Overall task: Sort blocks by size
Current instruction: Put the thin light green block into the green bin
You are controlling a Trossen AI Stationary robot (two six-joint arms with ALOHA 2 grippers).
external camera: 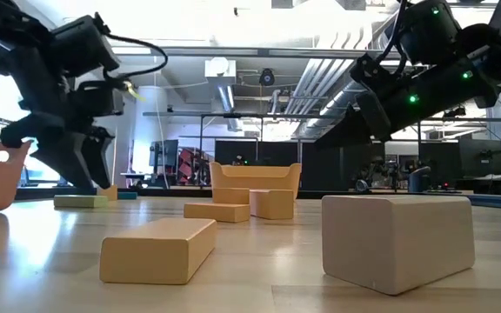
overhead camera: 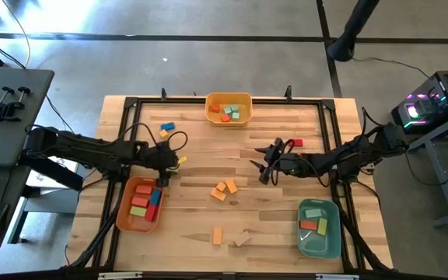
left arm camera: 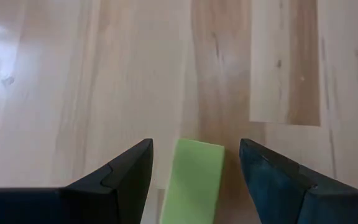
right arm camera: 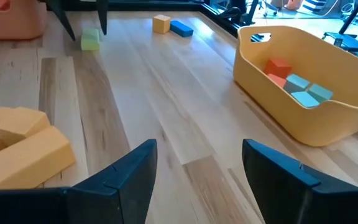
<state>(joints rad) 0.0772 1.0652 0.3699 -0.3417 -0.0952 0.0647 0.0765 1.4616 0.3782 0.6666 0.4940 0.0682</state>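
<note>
A light green block (left arm camera: 192,180) lies flat on the table (overhead camera: 286,225), near its left edge just above the orange bin (overhead camera: 124,214). My left gripper (left arm camera: 194,177) straddles it, fingers spread on either side without touching. My right gripper (overhead camera: 264,165) hangs spread and empty over the table's middle, by the red block (overhead camera: 297,143).

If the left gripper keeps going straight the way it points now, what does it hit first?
Probably the green block: it lies between the open fingers of the left gripper, with bare table beyond. Depth is hard to judge.
</note>
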